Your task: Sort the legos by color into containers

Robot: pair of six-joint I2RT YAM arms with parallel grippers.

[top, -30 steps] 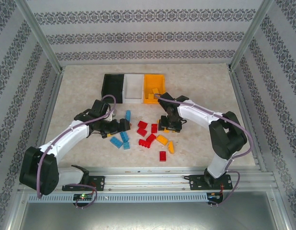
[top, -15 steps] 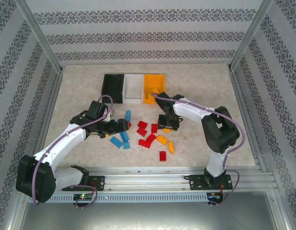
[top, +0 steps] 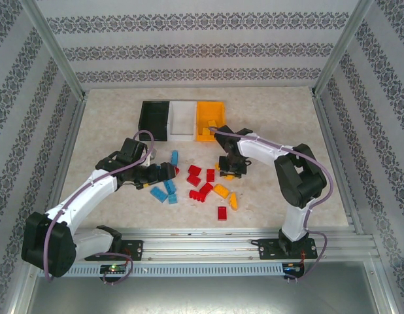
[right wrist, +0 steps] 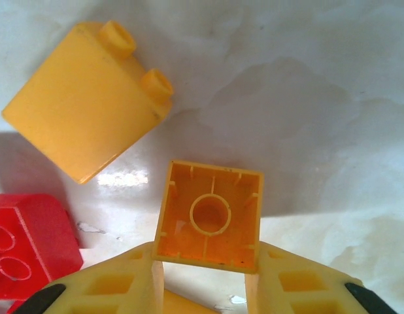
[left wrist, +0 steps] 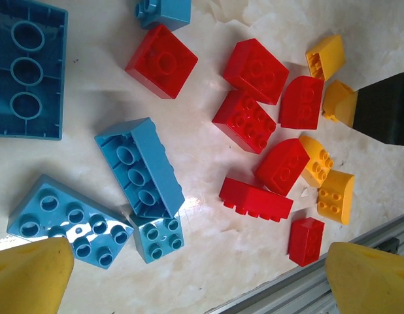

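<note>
Red legos (top: pixel 201 180), light blue legos (top: pixel 166 190) and orange-yellow legos (top: pixel 221 191) lie scattered mid-table. The black container (top: pixel 153 118), white container (top: pixel 183 119) and orange container (top: pixel 210 118) stand in a row behind them. My right gripper (right wrist: pixel 205 258) is shut on an upturned orange-yellow lego (right wrist: pixel 210 216) just above the table, its hollow underside facing the camera; from above the right gripper (top: pixel 229 171) sits at the pile's right edge. My left gripper (left wrist: pixel 201 278) stands open above the blue legos (left wrist: pixel 140 167) and red legos (left wrist: pixel 244 121); overhead, the left gripper (top: pixel 168 171) is at the pile's left.
Another orange-yellow lego (right wrist: pixel 87 104) and a red one (right wrist: pixel 32 235) lie close to my right fingers. The orange container holds a few orange-yellow pieces. A metal rail (top: pixel 202 235) runs along the near table edge. Patterned walls enclose the table.
The right jaws have closed in on the orange-yellow lego. The left gripper kept its place over the blue legos and stayed open.
</note>
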